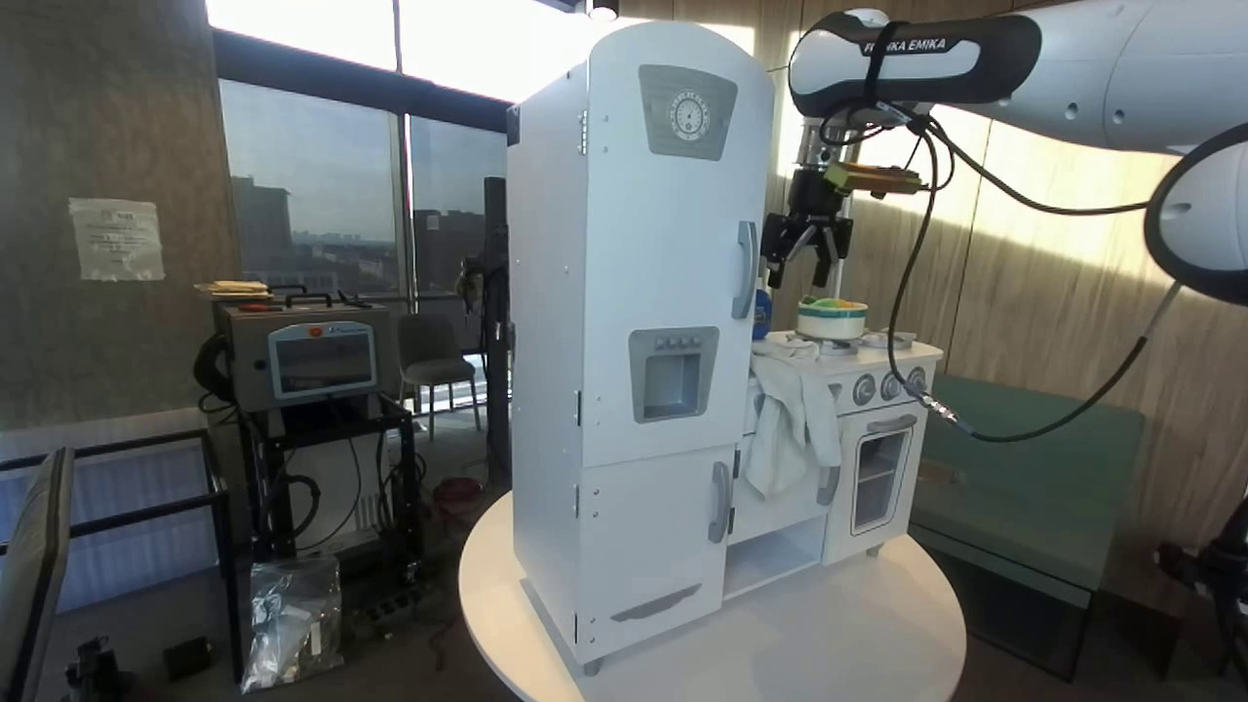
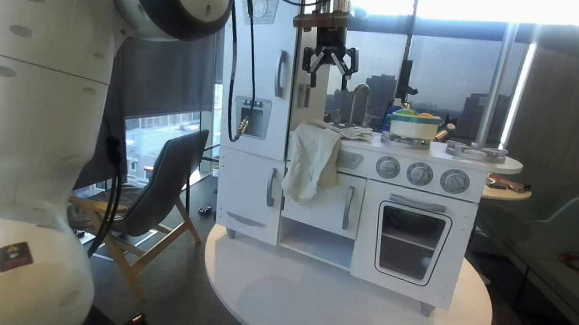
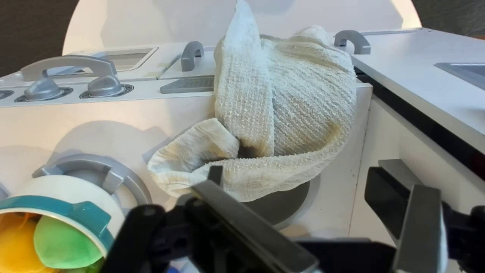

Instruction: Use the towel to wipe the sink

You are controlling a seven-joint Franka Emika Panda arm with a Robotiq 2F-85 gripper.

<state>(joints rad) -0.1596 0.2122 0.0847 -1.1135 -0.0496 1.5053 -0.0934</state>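
Gripper point(image 2: 329, 81) hangs roughly above the sink point(image 3: 291, 203), well clear of it, jaws spread wide with nothing in them, and the towel point(image 3: 288, 110) is bunched partly over the sink, the rest draped down in front of it. My guess is we're at the grabbing step, so next it probably needs to drop down, pinch the towel and rub it around.

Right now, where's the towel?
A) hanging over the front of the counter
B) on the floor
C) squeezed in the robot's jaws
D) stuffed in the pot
A: in both exterior views the towel drapes down over the front edge of the counter, while the jaws stand open above it, holding nothing.
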